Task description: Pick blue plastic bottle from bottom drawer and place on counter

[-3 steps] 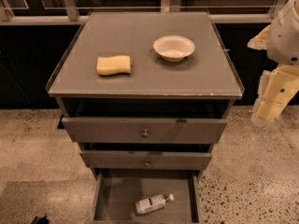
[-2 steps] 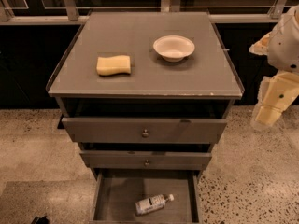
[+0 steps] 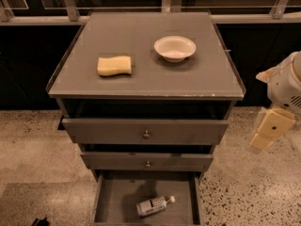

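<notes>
The blue plastic bottle (image 3: 154,205) lies on its side on the floor of the open bottom drawer (image 3: 113,199), white cap pointing right. The counter (image 3: 141,81) tops the grey cabinet. My gripper (image 3: 269,130), a cream-coloured piece under the white arm, hangs at the right edge of the view. It is beside the cabinet a little above the height of the counter, well above and to the right of the bottle. It holds nothing that I can see.
A yellow sponge (image 3: 114,65) and a white bowl (image 3: 175,47) sit on the counter. The top drawer (image 3: 146,131) and the middle drawer (image 3: 146,161) stand partly pulled out above the bottom one. Speckled floor surrounds the cabinet.
My arm and gripper have moved downward at the right side of the cabinet. The bottle, sponge, bowl and drawers have not moved.
</notes>
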Controlling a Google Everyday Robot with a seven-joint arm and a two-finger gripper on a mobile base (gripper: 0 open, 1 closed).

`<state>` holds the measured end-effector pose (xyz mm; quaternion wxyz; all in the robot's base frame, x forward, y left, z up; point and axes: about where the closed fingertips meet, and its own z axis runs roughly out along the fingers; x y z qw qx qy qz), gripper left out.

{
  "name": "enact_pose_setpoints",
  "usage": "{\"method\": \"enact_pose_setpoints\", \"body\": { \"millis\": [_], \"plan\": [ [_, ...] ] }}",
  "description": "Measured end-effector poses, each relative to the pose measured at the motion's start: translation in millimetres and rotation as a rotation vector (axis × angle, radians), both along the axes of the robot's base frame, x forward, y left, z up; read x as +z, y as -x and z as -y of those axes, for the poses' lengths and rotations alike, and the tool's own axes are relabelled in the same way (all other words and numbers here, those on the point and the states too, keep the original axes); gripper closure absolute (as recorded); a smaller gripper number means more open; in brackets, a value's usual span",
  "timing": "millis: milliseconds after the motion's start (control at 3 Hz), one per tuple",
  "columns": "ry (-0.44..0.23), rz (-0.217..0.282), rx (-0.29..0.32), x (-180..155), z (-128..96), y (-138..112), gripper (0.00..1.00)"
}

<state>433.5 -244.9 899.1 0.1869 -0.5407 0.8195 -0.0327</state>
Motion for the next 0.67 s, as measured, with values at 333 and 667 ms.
{"method": "enact_pose_setpoints", "body": {
  "millis": [333, 667],
  "plan": [
    [0.000, 0.000, 0.000, -0.1, 0.0, 0.0, 0.00],
    [-0.072, -0.002, -0.036, -30.5, -1.7, 13.8, 0.00]
  ]
}}
